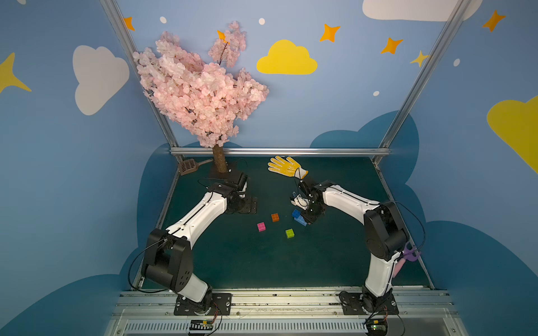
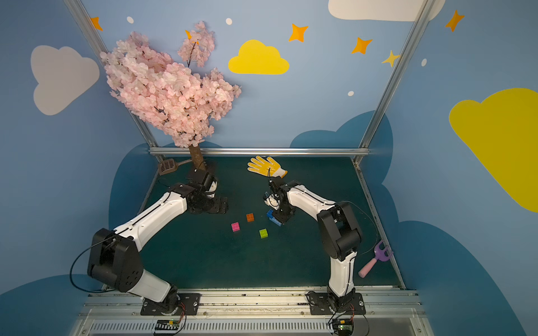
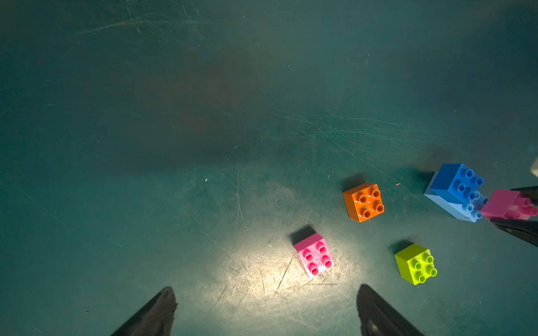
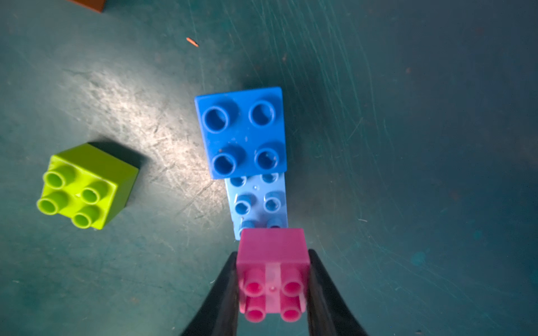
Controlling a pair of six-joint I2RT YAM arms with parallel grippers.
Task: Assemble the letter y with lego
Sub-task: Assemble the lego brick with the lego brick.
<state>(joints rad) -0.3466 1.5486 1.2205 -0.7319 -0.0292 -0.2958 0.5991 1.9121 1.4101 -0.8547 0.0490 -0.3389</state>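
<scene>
My right jaws grip the pink brick [image 4: 272,250] over the light-blue brick [image 4: 257,203]'s free end. I should align the studs, then press straight down. Left jaws stand wide, empty.

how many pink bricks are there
2. Loose pink brick near the orange brick; held pink brick in the right end effector, at one end of the light-blue brick.

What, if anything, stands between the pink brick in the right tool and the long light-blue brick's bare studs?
Nothing visible. The right tool holds the pink studded plastic brick next to the bare studs of the long light-blue plastic brick; the darker blue square brick covers only its other end.
</scene>
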